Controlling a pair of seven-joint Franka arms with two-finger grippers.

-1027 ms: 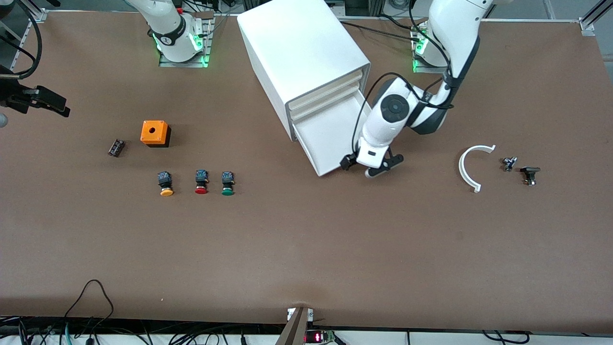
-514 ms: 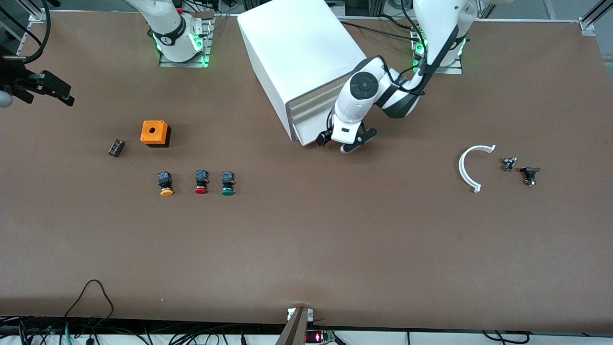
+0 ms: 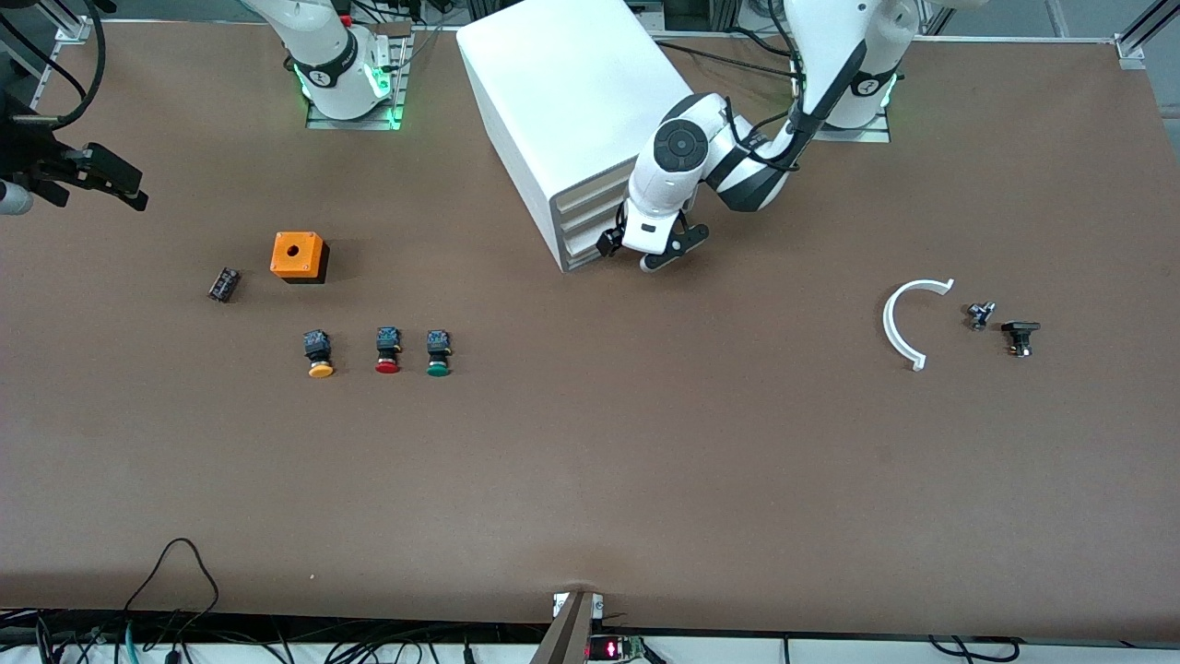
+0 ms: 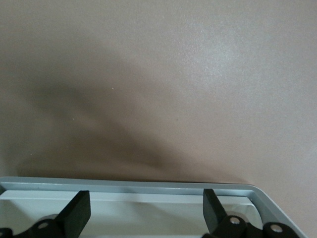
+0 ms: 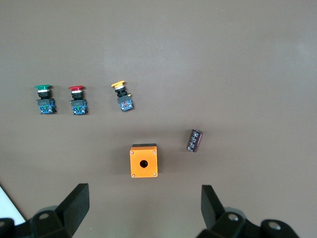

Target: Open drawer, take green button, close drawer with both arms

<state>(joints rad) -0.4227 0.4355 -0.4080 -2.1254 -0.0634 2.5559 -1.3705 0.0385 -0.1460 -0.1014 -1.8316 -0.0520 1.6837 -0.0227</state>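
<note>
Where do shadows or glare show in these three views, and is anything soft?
Front view: even light, green glow at both arm bases, cabinet top bright but not blown out. Left wrist view: broad soft shadow on the table beside the drawer rim; fingertips slightly soft. Right wrist view: flat light, short shadows, green button crisp.

The cabinet point(image 3: 590, 120) stood at the table's point(image 3: 590, 480) edge by the arms' bases, its drawer point(image 3: 590, 251) pushed in. The button point(image 3: 438, 354) lay nearer the front camera, toward the right arm's end, beside two other buttons point(image 3: 353, 354).
</note>
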